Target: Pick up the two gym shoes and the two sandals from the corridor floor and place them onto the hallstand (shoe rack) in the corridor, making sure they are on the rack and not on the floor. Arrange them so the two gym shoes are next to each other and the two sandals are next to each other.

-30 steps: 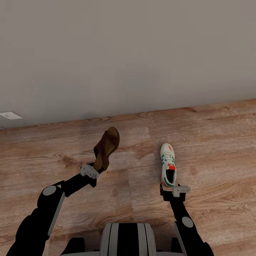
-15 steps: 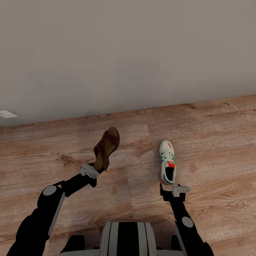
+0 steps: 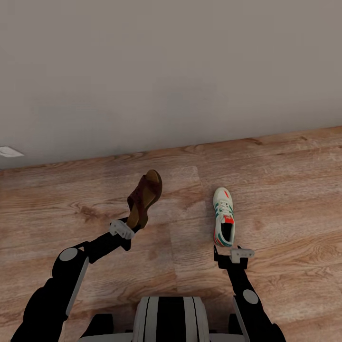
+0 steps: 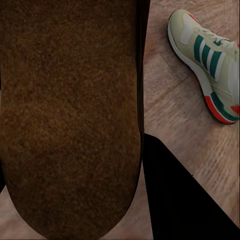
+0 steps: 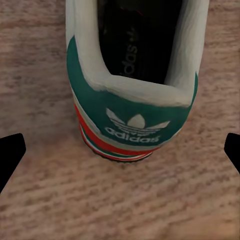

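In the head view my left gripper [image 3: 129, 228] is shut on the heel end of a brown sandal [image 3: 145, 196], held tilted above the corridor floor [image 3: 285, 190]. The sandal's dark sole [image 4: 70, 115] shows large in the left wrist view, beside one black finger [image 4: 175, 200]. One gym shoe [image 3: 223, 222], white with green stripes and a green heel, lies on the floor to the right, toe toward the wall. My right gripper [image 3: 234, 253] stands open just behind its heel [image 5: 132, 100], fingertips [image 5: 10, 157] wide apart and not touching it. The same shoe [image 4: 205, 55] appears past the sandal. The hallstand is out of view.
A plain grey wall [image 3: 171, 71] runs across the far side, meeting the wood floor. A small white object [image 3: 8, 152] sits at the wall's base at far left. Open planks lie to the right of the shoe and between the arms.
The camera swung a little at first, shifting the whole floor picture. Since then my left arm has carried the sandal slightly right; the right gripper and the gym shoe stay as they were.
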You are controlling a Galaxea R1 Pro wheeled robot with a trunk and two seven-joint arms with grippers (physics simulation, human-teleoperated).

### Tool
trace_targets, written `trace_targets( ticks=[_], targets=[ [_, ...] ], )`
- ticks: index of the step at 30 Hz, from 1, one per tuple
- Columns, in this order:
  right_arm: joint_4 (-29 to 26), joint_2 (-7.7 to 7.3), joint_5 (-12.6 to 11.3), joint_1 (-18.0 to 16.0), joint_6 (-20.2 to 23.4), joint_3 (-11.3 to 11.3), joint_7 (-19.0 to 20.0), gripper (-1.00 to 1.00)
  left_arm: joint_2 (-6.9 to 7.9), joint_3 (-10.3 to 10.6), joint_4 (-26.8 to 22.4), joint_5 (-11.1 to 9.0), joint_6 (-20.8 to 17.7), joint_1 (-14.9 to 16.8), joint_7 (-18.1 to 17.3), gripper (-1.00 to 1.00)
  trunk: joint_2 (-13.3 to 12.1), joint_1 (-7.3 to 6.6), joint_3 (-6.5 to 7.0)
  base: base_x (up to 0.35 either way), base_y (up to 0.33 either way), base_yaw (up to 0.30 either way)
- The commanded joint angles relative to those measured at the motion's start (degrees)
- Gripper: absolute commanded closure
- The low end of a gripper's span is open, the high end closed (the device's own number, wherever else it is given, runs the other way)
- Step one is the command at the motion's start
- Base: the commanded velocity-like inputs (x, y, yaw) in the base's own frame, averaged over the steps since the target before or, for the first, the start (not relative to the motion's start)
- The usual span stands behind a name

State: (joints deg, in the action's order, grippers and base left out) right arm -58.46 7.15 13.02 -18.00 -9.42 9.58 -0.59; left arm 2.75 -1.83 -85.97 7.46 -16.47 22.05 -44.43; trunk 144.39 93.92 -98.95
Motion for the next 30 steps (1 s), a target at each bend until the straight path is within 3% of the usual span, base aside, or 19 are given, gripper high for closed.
trace_targets(
  ticks=[1,7,30],
  targets=[
    [0.02,0.06,0.60,-0.02,-0.16,0.16,-0.05,-1.00,-0.03,0.17,-0.08,0.43,-0.25,0.04,-0.44,1.00,0.01,0.00,-0.03,0.066,0.000,0.000],
    [0.02,0.06,0.60,-0.03,-0.17,0.16,-0.04,-1.00,-0.10,1.54,-0.08,0.45,-0.24,0.04,-0.39,1.00,0.01,0.00,-0.03,0.124,0.000,0.000],
    [-0.02,0.06,0.60,-0.02,-0.22,0.09,-0.03,-1.00,-0.07,1.65,0.01,0.41,-0.23,0.01,-0.39,1.00,0.01,0.00,-0.03,0.045,0.000,0.000]
  ],
)
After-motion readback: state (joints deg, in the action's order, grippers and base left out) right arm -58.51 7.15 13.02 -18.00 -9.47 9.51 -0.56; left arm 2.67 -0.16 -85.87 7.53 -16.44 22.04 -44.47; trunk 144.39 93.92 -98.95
